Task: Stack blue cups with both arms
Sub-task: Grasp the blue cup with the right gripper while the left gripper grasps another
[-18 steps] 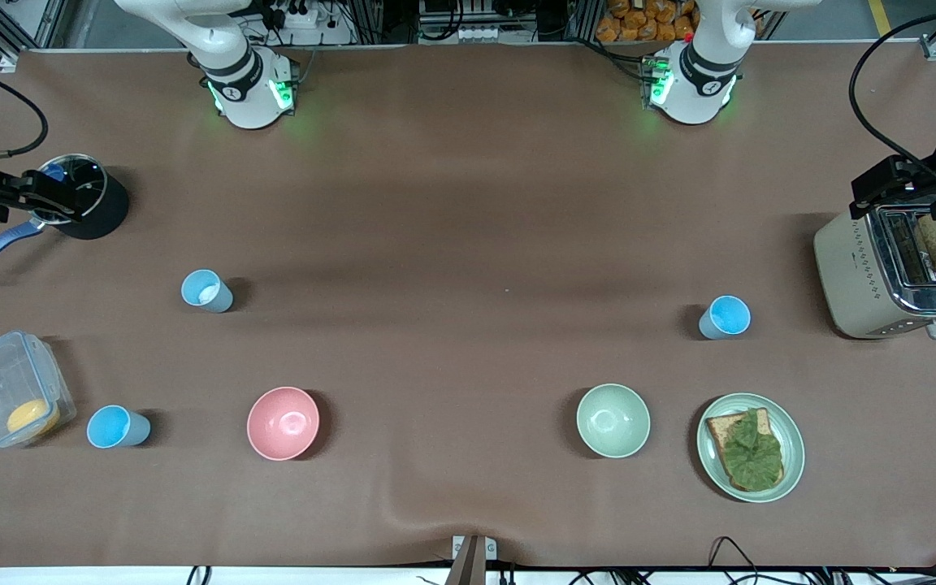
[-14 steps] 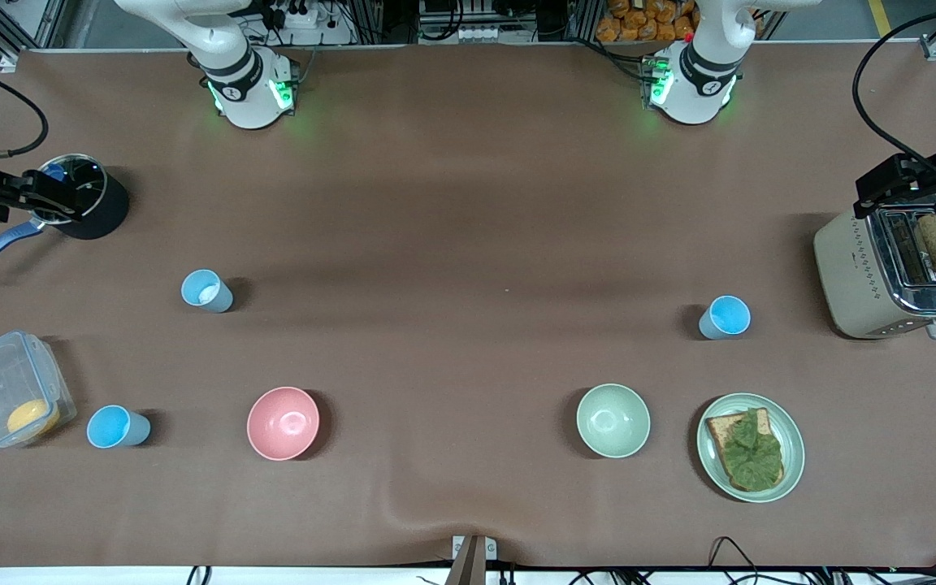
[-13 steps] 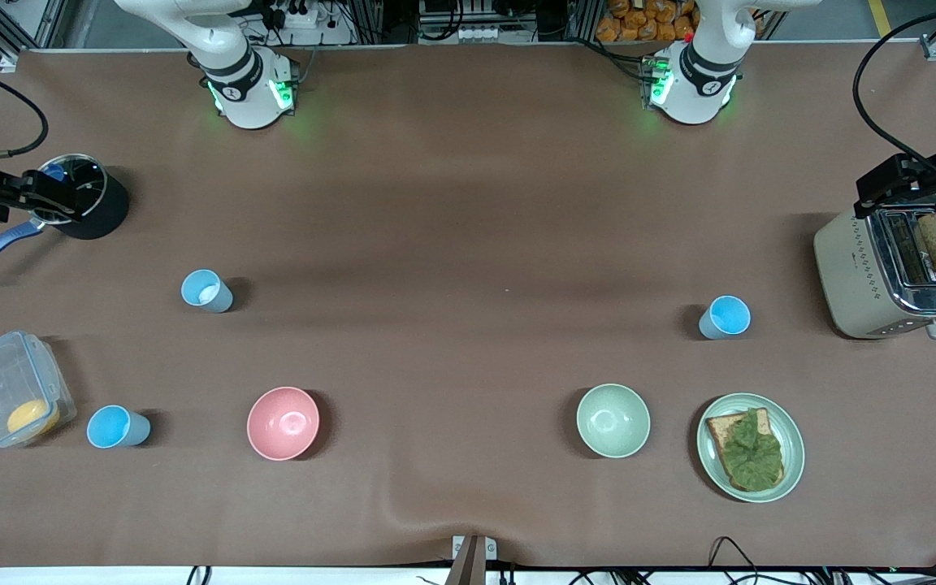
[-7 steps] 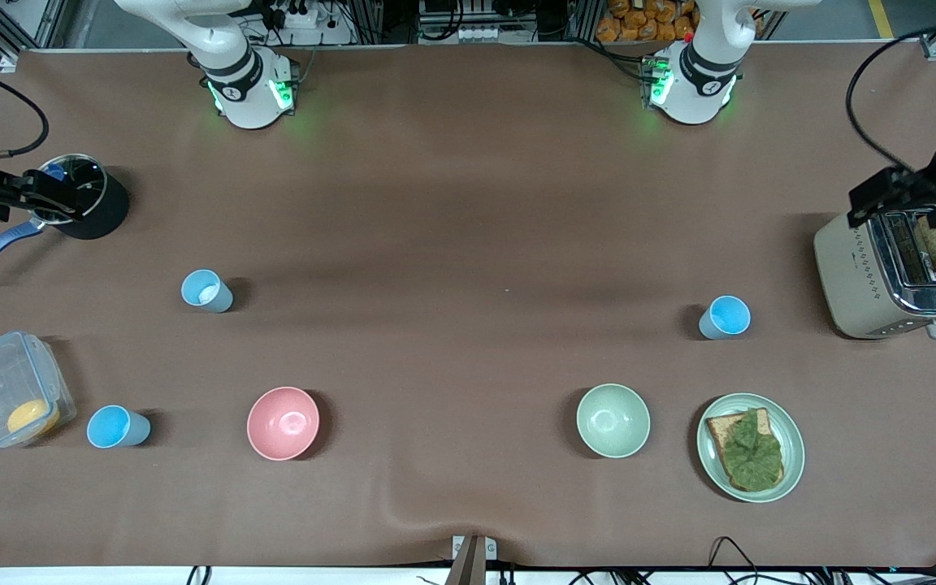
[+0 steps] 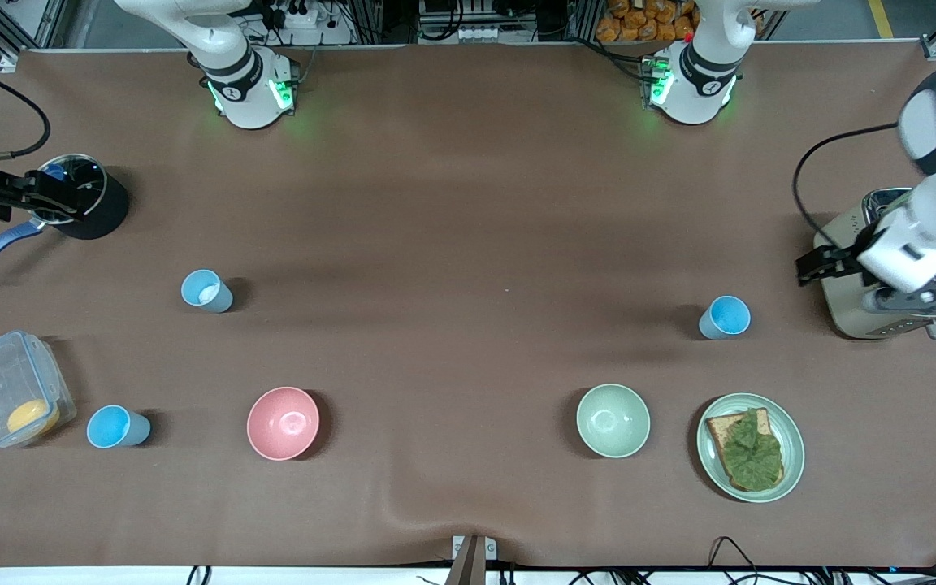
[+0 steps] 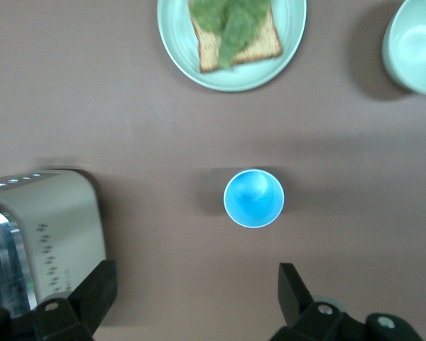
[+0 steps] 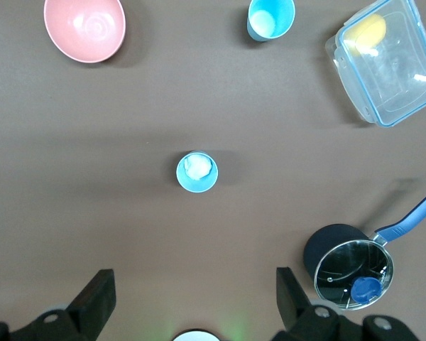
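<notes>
Three blue cups stand upright and apart on the brown table. One point(image 5: 725, 317) is near the toaster and shows in the left wrist view point(image 6: 253, 198). One with a pale inside point(image 5: 207, 291) shows in the right wrist view point(image 7: 197, 172). One point(image 5: 117, 427) stands beside the clear container and also shows in the right wrist view point(image 7: 270, 18). My left gripper point(image 5: 816, 268) is open and empty in the air, over the table between the toaster and the nearest cup point(image 6: 192, 295). My right gripper point(image 5: 49, 199) waits high up, open and empty point(image 7: 193, 293).
A toaster point(image 5: 842, 313) stands at the left arm's end. A plate with a lettuce sandwich point(image 5: 751, 447) and a green bowl point(image 5: 613, 420) lie nearer the camera. A pink bowl point(image 5: 283, 422), a clear container point(image 5: 9, 390) and a black pot point(image 5: 98, 207) are toward the right arm's end.
My left arm has swung from above the toaster toward the nearest blue cup, gripper still open. The right arm and all cups have not moved.
</notes>
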You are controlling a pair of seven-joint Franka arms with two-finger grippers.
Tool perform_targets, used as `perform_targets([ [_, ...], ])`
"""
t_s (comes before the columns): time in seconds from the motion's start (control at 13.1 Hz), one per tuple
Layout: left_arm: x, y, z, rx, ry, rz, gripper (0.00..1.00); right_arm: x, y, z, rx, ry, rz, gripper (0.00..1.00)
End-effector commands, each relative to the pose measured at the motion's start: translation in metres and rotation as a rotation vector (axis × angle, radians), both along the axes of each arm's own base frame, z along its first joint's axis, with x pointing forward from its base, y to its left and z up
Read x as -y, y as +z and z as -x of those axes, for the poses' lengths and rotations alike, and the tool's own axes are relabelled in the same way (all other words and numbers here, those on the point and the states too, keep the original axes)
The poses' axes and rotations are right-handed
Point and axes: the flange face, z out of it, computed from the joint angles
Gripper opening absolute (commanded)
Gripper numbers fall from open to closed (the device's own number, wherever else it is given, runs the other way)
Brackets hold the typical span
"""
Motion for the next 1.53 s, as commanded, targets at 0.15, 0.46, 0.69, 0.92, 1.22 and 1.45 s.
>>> perform_targets([
  [0.15,0.011,-0.077,-0.013,-0.057,-0.007,-0.003,1.0,-0.005,-0.061,-0.024,-0.115,0.011,0.062,1.0],
  [0.46,0.013,-0.109,-0.019,-0.071,-0.015,-0.007,1.0,0.013,-0.147,-0.049,-0.23,-0.014,0.07,1.0],
  [0.69,0.011,-0.144,-0.013,-0.069,-0.015,-0.009,1.0,0.011,-0.218,-0.044,-0.183,0.012,0.057,1.0],
  [0.92,0.004,-0.186,0.004,-0.019,-0.014,-0.007,1.0,0.011,-0.283,-0.031,-0.11,0.032,0.048,1.0],
  [1.22,0.006,-0.206,0.007,-0.028,-0.016,-0.009,0.91,0.038,-0.319,-0.016,-0.096,0.077,0.005,1.0],
  [1.45,0.02,-0.207,0.005,-0.026,-0.017,-0.003,0.14,0.045,-0.346,-0.001,-0.066,0.08,-0.005,1.0],
])
